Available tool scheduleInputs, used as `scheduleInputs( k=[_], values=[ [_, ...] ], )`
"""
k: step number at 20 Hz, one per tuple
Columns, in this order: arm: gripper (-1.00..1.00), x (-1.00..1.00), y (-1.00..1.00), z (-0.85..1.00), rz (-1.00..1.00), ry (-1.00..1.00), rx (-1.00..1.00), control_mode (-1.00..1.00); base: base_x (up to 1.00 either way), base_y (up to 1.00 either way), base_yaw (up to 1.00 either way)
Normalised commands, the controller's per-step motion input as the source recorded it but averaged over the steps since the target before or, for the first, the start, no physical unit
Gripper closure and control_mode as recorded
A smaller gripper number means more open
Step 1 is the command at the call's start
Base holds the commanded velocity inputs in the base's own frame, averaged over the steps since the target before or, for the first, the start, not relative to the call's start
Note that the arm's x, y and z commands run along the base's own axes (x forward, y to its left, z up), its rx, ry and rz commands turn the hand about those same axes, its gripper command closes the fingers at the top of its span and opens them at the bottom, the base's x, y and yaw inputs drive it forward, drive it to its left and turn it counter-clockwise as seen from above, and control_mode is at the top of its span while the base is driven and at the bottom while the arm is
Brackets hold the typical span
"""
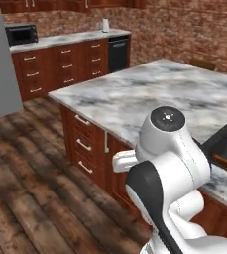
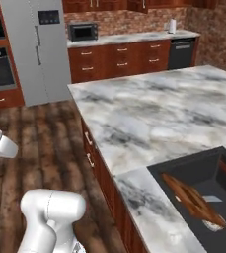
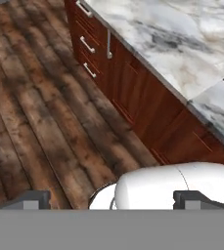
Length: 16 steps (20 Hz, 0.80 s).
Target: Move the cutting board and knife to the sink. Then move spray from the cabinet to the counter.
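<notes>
1. The end effector (image 3: 111,202) looks down past the robot's own body at the wood floor (image 3: 30,122); its two dark tips sit far apart at the bottom of the hand view, jaws wide open, nothing between them.
2. There's the tabletop (image 2: 149,113), a big marble island slab, running from the near right to the far middle in both base views.
3. Under its near edge, reddish-brown drawers (image 1: 83,144) with silver handles face the floor.
4. In the right base view the dark sink (image 2: 183,175) is sunk into the tabletop at the near right.
5. The board (image 2: 191,200) lies inside that sink, tilted, one end up toward the sink's far left corner and the other down toward a pale drain.
6. A knife cannot be made out in the sink; it is too dark and small to tell.
7. Far back, a second marble counter (image 2: 134,37) runs along the brick wall, with a microwave (image 2: 82,32) on it and a paper towel roll (image 2: 172,25) to its right.
8. A grey fridge (image 2: 35,49) stands to the left of that counter, a black dishwasher (image 2: 181,53) at its right end.
</notes>
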Motion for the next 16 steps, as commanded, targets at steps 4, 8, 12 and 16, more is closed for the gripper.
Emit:
scheduleInputs(
  k=[4,8,12,16],
  values=[
    [-1.00,0.00,0.00,0.00,0.00,0.00,0.00,1.00,1.00,0.99,0.25],
    [-1.00,0.00,0.00,0.00,0.00,0.00,0.00,1.00,1.00,1.00,0.10],
    [-1.00,0.00,0.00,0.00,0.00,0.00,0.00,1.00,1.00,0.80,0.30],
    [-1.00,0.00,0.00,0.00,0.00,0.00,0.00,1.00,1.00,0.77,0.31]
  ],
)
